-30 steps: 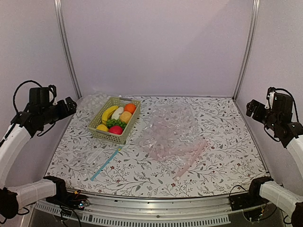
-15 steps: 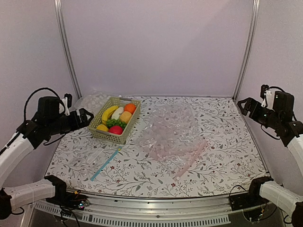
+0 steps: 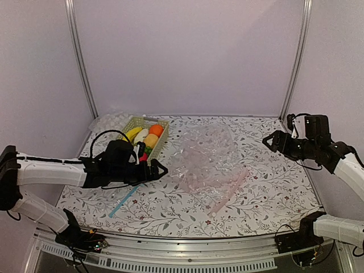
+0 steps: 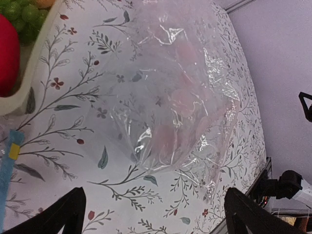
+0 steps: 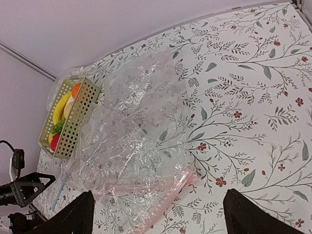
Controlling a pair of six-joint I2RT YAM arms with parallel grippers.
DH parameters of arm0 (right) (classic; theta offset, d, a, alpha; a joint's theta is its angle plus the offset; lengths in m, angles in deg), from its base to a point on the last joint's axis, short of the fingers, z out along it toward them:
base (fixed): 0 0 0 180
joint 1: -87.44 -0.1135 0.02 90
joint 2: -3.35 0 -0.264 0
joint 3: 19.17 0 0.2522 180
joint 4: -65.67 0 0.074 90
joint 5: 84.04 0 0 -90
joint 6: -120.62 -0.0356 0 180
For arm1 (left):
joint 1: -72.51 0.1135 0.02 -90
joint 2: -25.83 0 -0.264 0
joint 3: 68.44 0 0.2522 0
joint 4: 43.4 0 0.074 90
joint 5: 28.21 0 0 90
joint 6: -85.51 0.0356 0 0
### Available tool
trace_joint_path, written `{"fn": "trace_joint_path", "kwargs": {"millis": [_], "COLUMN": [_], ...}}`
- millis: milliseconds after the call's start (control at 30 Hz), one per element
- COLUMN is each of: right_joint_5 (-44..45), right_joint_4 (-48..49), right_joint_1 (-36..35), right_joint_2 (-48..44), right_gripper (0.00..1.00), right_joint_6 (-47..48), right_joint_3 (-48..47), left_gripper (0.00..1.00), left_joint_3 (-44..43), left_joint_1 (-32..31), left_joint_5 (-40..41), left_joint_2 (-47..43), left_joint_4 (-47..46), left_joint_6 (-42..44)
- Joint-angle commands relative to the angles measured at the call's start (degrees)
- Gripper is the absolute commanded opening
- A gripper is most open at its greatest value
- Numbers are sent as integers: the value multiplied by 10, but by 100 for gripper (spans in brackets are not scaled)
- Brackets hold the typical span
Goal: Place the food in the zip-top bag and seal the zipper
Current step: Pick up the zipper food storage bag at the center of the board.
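The zip-top bag (image 3: 205, 154) lies crumpled and transparent mid-table, its pale pink zipper (image 3: 230, 190) along the near right edge. The food sits in a pale green basket (image 3: 160, 126): banana (image 3: 132, 133), orange (image 3: 156, 129), peach (image 3: 151, 140). My left gripper (image 3: 157, 169) hovers open just left of the bag, in front of the basket. The left wrist view shows the bag (image 4: 170, 97) ahead and the red apple (image 4: 7, 53) at far left. My right gripper (image 3: 268, 142) hangs open to the right of the bag. Its wrist view looks down on the bag (image 5: 131, 146) and zipper (image 5: 170, 195).
A flat clear bag with a blue strip (image 3: 124, 199) lies near the front left. More crinkled plastic (image 3: 108, 121) sits behind the basket. Metal posts (image 3: 79, 57) stand at the back corners, and the table's front edge (image 3: 187, 236) runs along the bottom.
Both arms have come down and inward from the sides. The left one swept right, across the front of the basket; the right one moved left toward the bag.
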Motion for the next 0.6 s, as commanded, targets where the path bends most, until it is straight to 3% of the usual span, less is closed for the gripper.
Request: {"fn": "trace_joint_path", "kwargs": {"millis": [0,167,200,267,333,567], "right_joint_5": [10,5,3,0,-5,-20], "right_joint_4": [19,25,25,25,25,28], "right_joint_1": [-5,-6,-6,-6,-6,-6], "right_joint_2": [-5,-20,-21,-21,-20,-27], "right_gripper": [93,93,93,93,93,93], "right_joint_6": [-17,-20,-18,-18,-17,-16], "right_joint_3": [13,12,12,12,12,12], "left_gripper": [100,99,96,77,66,50], "left_joint_3": [-32,-34,-34,-36,-36,-33], "left_joint_1": [-45,-53,-54,-56,-56,-58], "left_joint_5": [-19,-19,-18,-15,-9,8], "left_joint_2": [90,135,142,157,173,205], "left_joint_4": [-116,-157,-160,-161,-163,-195], "left_joint_6": [-64,-93,-95,-97,-100,-118]}}
